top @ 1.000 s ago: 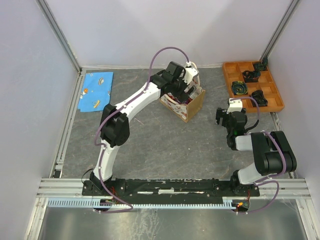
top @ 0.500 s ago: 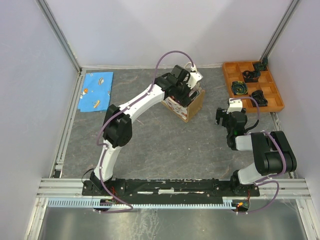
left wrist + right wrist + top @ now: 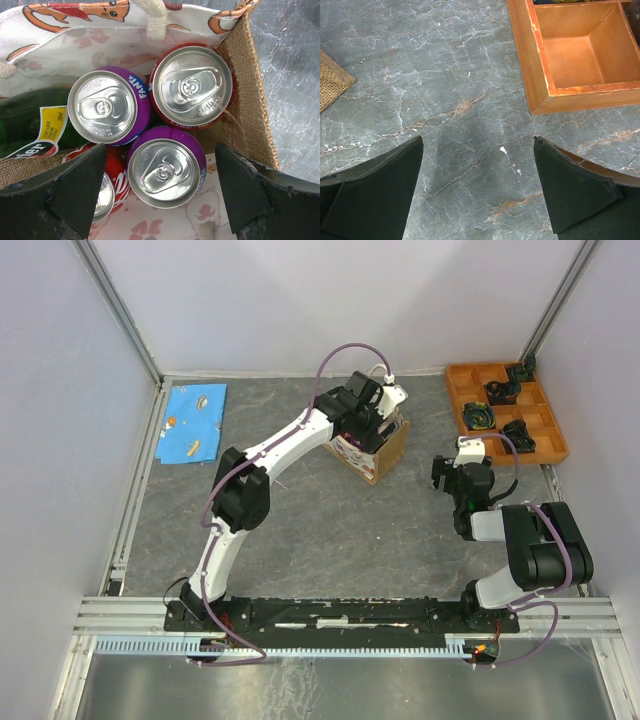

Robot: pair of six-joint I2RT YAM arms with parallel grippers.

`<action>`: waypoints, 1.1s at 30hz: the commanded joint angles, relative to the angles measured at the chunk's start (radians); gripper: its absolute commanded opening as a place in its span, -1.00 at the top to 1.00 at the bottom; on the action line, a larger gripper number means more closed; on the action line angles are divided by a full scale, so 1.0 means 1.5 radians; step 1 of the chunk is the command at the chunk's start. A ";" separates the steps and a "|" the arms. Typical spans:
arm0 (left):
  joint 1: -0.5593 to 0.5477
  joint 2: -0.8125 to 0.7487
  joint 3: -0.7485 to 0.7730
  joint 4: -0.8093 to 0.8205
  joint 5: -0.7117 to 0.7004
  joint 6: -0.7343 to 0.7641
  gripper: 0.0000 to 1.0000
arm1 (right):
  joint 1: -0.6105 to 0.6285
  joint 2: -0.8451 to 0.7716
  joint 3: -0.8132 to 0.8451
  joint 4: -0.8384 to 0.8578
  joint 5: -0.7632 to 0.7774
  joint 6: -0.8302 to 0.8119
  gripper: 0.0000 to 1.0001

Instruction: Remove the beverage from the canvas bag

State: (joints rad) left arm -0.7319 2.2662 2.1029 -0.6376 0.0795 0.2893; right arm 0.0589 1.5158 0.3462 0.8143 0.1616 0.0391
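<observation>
Left wrist: we see the left gripper (image 3: 160, 149) spread wide over a purple can (image 3: 165, 172). The canvas bag (image 3: 250, 100) holds four cans (image 3: 192, 90) and a bottle (image 3: 25, 117).

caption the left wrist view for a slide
Open left gripper over the canvas bag, jaws flanking a purple can.

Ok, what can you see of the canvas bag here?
The canvas bag is a small boxy tote with tan jute ends, white sides printed with red-orange figures, and white rope handles. It stands upright on the grey table, mouth open, holding purple cans, red cans and a green bottle. The open left tool hangs over its mouth.
</observation>
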 commanded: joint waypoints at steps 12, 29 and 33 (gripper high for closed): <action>-0.009 0.057 0.005 -0.057 0.016 0.032 -0.22 | -0.001 -0.002 0.019 0.024 0.002 -0.001 -0.98; -0.008 0.064 0.032 -0.076 0.077 0.031 0.94 | 0.000 -0.001 0.019 0.024 0.002 0.000 -0.98; -0.008 0.047 0.087 -0.074 0.077 0.034 0.94 | -0.001 -0.002 0.019 0.023 0.002 -0.001 -0.98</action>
State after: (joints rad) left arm -0.7315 2.3150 2.1593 -0.6975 0.1078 0.3023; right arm 0.0589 1.5158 0.3462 0.8143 0.1616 0.0391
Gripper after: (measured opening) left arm 0.700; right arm 0.990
